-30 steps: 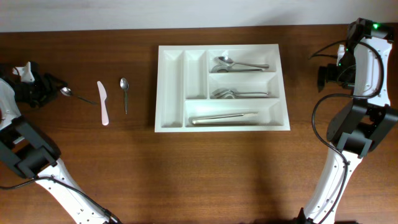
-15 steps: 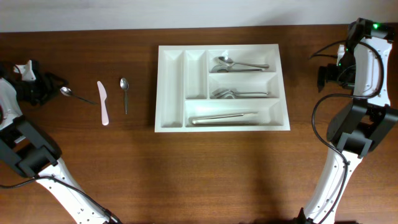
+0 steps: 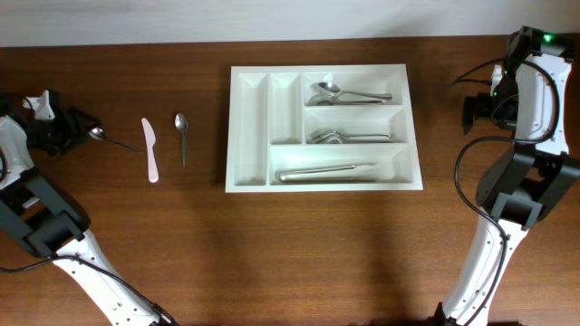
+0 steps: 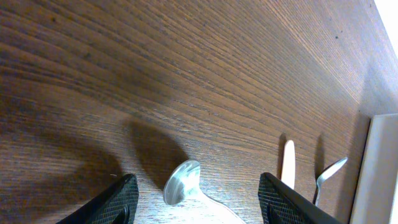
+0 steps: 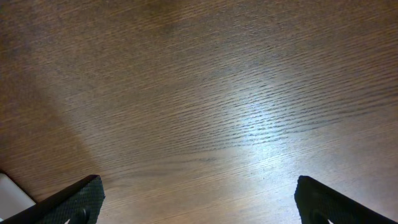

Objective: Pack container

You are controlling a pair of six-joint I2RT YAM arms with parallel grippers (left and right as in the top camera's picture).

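The container [image 3: 249, 136] is a white five-compartment tray at the table's middle, with spoons [image 3: 349, 93], more cutlery [image 3: 344, 137] and a knife [image 3: 326, 170] in its three long compartments. Left of it lie a metal spoon [image 3: 182, 136], a white plastic knife [image 3: 150, 149] and another metal spoon [image 3: 109, 138]. My left gripper [image 3: 74, 127] is open at the far left, its fingers on either side of that spoon's bowl [image 4: 181, 182], not touching it. The white knife [image 4: 288, 163] and the other spoon [image 4: 329, 174] show beyond. My right gripper [image 3: 473, 110] is open and empty over bare wood at the far right.
The tray's edge [image 4: 376, 168] shows at the right of the left wrist view and a white corner [image 5: 12, 193] at the lower left of the right wrist view. Wooden table [image 3: 299, 254] all round; the wall edge runs along the back.
The left gripper has shifted slightly at the far left by the spoon's bowl. The right arm and all cutlery have not moved.
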